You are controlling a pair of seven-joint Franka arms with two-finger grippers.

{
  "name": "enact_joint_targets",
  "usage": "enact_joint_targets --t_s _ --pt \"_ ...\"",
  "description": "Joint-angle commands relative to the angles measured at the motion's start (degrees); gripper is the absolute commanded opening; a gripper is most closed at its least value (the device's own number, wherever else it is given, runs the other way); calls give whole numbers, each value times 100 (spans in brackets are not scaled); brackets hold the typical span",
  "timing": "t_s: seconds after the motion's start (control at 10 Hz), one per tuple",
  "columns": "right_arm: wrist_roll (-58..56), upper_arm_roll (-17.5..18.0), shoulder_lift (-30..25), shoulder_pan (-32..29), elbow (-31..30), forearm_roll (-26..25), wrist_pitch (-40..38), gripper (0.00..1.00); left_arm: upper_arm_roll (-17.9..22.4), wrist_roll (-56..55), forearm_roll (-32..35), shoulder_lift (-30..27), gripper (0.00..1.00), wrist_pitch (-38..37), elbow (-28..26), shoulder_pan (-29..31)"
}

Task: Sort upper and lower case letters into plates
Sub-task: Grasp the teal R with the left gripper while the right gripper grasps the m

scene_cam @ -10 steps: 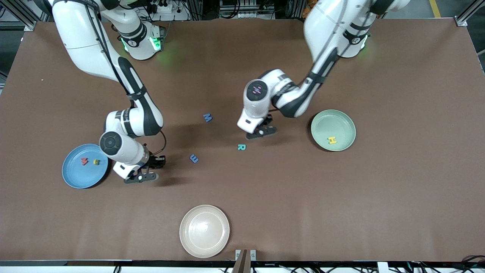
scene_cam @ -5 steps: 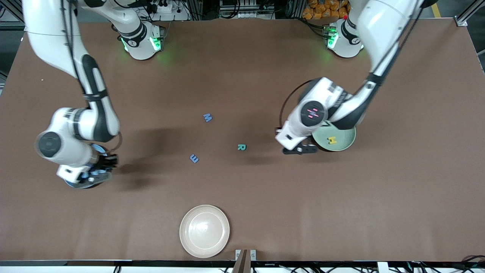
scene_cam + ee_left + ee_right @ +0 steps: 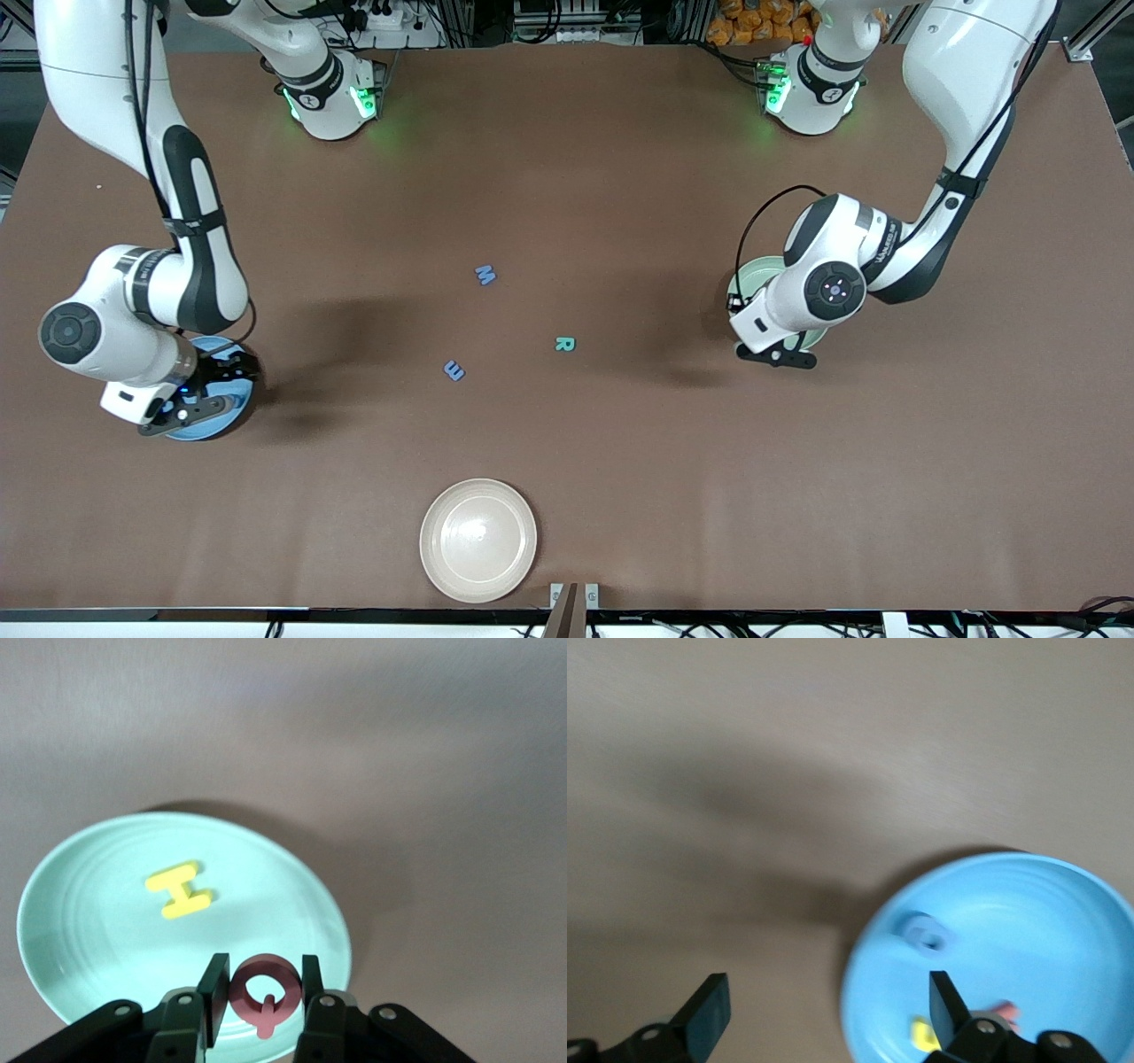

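We see the left gripper [image 3: 258, 992] over the mint plate [image 3: 80, 930], its fingers [image 3: 213, 988] clamped on a red letter Q [image 3: 264, 989] held above the plate's rim. A yellow H [image 3: 179, 889] lies flat inside that plate, which sits toward the left arm's end of the table [image 3: 620, 461].

At the right arm's end, the right gripper [image 3: 824, 1001] hangs over the edge of the blue plate [image 3: 1063, 904] with its fingers [image 3: 709, 1010] spread wide and nothing between them. In that plate we make out a pale blue letter [image 3: 924, 932], blurred, plus a yellow letter [image 3: 923, 1034] and a red one [image 3: 1001, 1013], both partly hidden by the gripper.

Three letters lie on the bare table between the two plates: a blue M [image 3: 485, 275] farthest from the front camera, a teal R [image 3: 564, 344] nearer and toward the left arm's end, and a blue letter [image 3: 454, 370] nearest of the three. We cannot tell which letter that last one is.

A cream plate [image 3: 478, 540] sits alone near the table's front edge, holding nothing.
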Motion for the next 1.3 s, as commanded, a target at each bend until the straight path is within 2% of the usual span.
enact_joint_targets --t_s 0.0,0.1,0.2,0.4,0.5,0.7,0.8,0.9,1.0,1.1,1.2 --pt "1149 -5 -14 697 -28 163 -17 100 -107 320 163 -649 82 736 -1134 397" --pt "1747 -5 21 1074 7 163 18 100 -116 286 154 -650 100 748 -1146 424" --pt "1997 -5 56 1435 16 163 80 100 -229 207 76 -650 100 748 -1085 406" --pt "1956 21 144 1850 209 163 159 100 -799 -554 -214 -493 100 748 -656 293" --pt "1955 222 188 1895 227 163 272 100 -976 -1141 -215 -300 100 748 -297 92" --pt "1973 626 424 1843 218 172 589 100 -934 -2250 -102 339 100 757 712 -802" --pt "2016 741 574 1843 218 181 825 100 -899 -2411 195 700 100 809 1057 -1120" --pt "2026 925 714 1799 227 346 1123 100 -750 -2691 912 973 100 845 1365 -1575" --pt "2008 953 812 1868 245 704 1239 100 -610 -3129 1511 1246 100 845 1690 -1972" --pt "2025 962 865 1895 340 786 1240 100 -521 -3438 1934 1492 100 845 1980 -2315" --pt "2017 962 891 1913 341 787 1240 100 -225 -3424 2382 1634 100 854 2183 -2571"
